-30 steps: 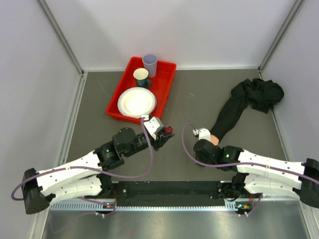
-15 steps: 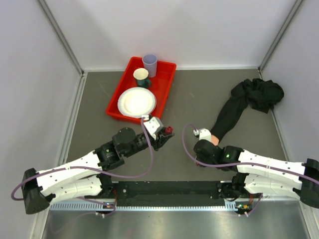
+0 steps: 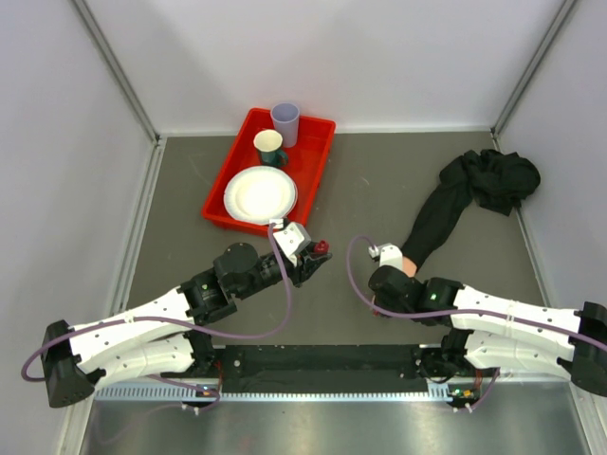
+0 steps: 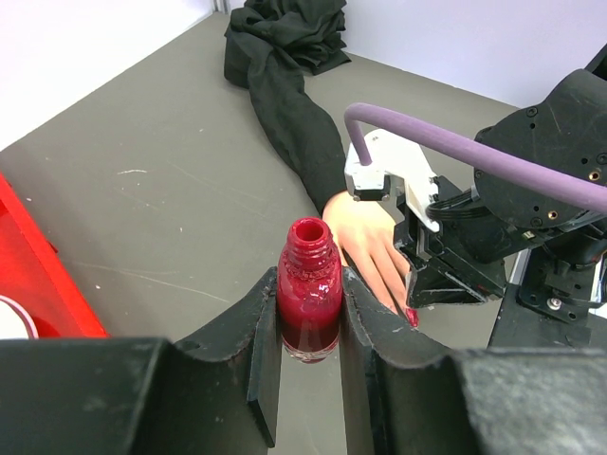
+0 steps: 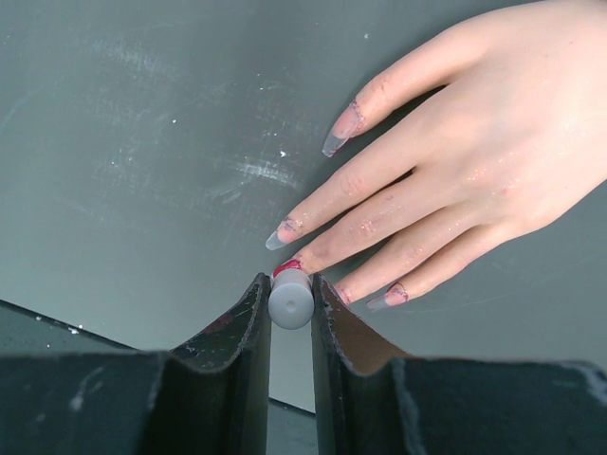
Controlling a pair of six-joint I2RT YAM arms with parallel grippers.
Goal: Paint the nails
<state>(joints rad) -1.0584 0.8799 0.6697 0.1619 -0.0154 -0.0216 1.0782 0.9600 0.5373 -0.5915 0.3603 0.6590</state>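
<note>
Right pincer (image 5: 290,284) clamps a round grey cap (image 5: 290,302), apparently touching tapered nails (image 5: 282,233).

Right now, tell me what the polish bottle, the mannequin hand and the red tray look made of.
Polish bottle: clear glass, apparently; glossy, red liquid shows through.
Mannequin hand: soft-looking silicone or rubber, matte skin with fine creases.
Red tray: likely moulded plastic, smooth sheen.

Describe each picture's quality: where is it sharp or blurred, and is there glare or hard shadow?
Top external view: even soft light, no hard shadows, all sharp. Left wrist view: the polish bottle is sharp with small highlights on its glass; the left gripper's fingers are dark and soft. Right wrist view: the mannequin hand is sharp, the grey cap between the right gripper's fingers slightly blurred.
</note>
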